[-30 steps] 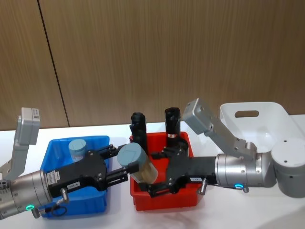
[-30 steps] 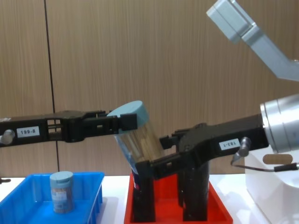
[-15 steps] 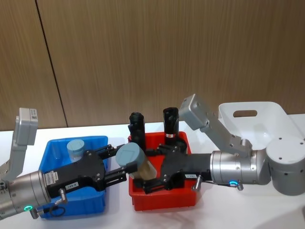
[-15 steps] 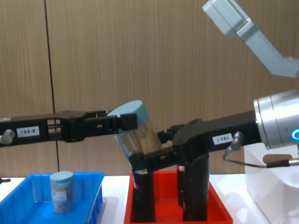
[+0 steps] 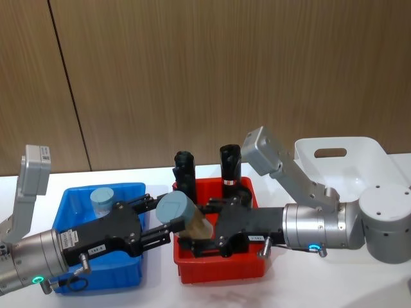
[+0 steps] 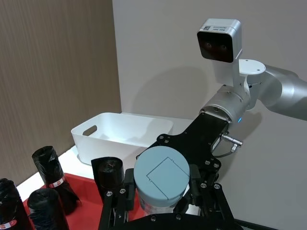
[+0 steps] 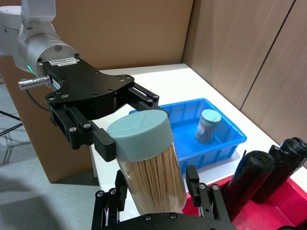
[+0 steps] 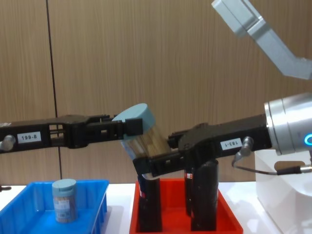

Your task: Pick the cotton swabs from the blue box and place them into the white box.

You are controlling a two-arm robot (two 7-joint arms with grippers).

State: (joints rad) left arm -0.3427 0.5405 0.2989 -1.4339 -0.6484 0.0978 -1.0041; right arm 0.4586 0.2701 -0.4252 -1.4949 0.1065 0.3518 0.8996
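A clear jar of cotton swabs [image 5: 183,215] with a pale grey-blue lid hangs tilted above the gap between the blue box [image 5: 74,199] and a red tray. My left gripper [image 5: 168,218] is shut on its lid [image 6: 160,175]. From the other side my right gripper [image 5: 199,228] is closing on the jar's clear body [image 7: 148,167], a finger at each side. In the chest view the jar [image 8: 146,139] sits between the left gripper [image 8: 131,127] and right gripper [image 8: 158,153]. Another swab jar [image 5: 101,200] stands upright in the blue box. The white box [image 5: 366,154] is at the far right.
The red tray [image 5: 221,273] lies between the two boxes, directly under my right gripper, with tall black rolls [image 5: 185,168] standing at its back. A wood-panelled wall rises behind the table. The right arm's elbow hangs in front of the white box.
My right gripper slid left toward the jar and its fingers closed in on the jar's body. The left gripper and the jar stayed in place.
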